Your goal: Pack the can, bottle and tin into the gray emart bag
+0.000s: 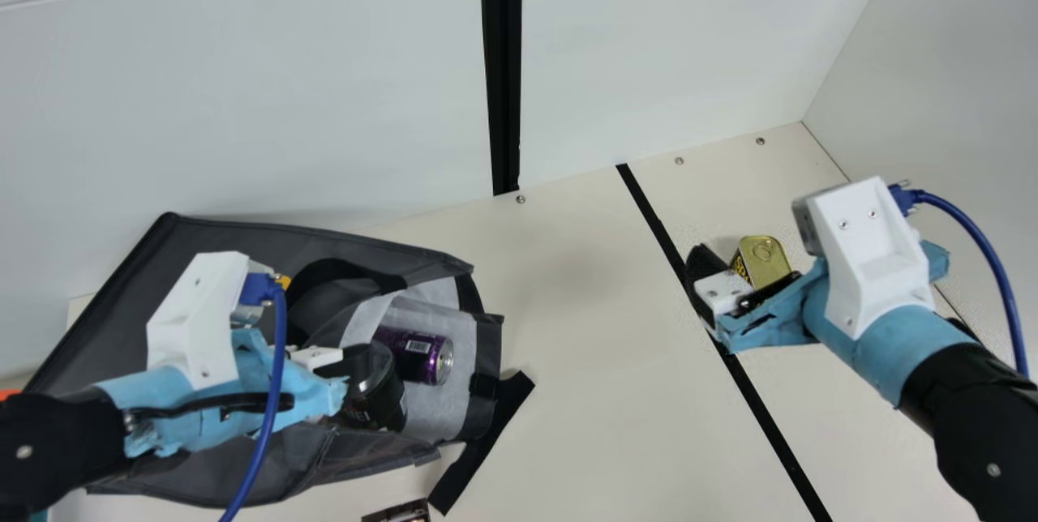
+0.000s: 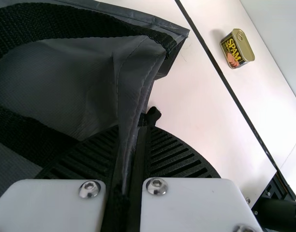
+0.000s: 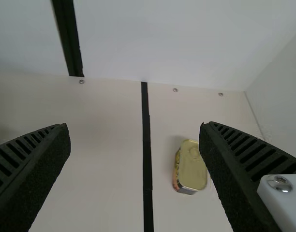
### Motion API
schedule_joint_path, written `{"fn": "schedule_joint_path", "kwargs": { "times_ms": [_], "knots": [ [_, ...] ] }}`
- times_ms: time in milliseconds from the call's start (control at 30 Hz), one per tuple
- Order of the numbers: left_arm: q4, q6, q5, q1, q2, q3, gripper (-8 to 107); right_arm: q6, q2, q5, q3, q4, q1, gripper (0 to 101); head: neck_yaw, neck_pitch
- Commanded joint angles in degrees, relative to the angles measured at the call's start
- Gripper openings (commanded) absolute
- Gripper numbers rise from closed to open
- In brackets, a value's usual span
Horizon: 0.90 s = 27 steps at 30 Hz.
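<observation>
My left gripper (image 1: pixel 324 368) is at the gray bag (image 1: pixel 186 263), which lies on its side at the left. In the left wrist view, the left gripper (image 2: pixel 130 145) is shut on an edge of the bag (image 2: pixel 80 82). Inside the bag's mouth lie a purple can (image 1: pixel 418 356) and a dark container with a clear top (image 1: pixel 377 392), partly hidden by my arm. My right gripper (image 1: pixel 734 279) is near the gold-lidded tin (image 1: pixel 762 261). In the right wrist view, the right gripper (image 3: pixel 133 130) stands wide open, the tin (image 3: pixel 191 166) on the table beyond its fingers, nearer one of them.
A black strap (image 1: pixel 486 441) spreads from the bag onto the table (image 1: pixel 584 327). Black tape (image 1: pixel 762 400) crosses the table between bag and tin. A small dark item (image 1: pixel 397 512) shows at the main view's bottom edge. White walls (image 1: pixel 649 44) border the back and right.
</observation>
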Motion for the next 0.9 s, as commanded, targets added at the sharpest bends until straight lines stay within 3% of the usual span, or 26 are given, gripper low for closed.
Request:
{"fn": "schedule_joint_path", "kwargs": {
  "times_ms": [0,433,867],
  "knots": [
    [0.00,0.00,0.00,0.00,0.00,0.00,10,2.91,-0.35,0.60,-0.40,-3.75,-0.30,91,-0.05,-1.30],
    [0.00,0.00,0.00,0.00,0.00,0.00,10,14.09,-2.57,7.42,-4.77,-16.82,-2.45,91,-0.05,-1.30],
    [0.00,0.00,0.00,0.00,0.00,0.00,10,21.66,-3.13,17.28,-11.31,-25.37,-1.66,91,-0.05,-1.30]
  ]
}}
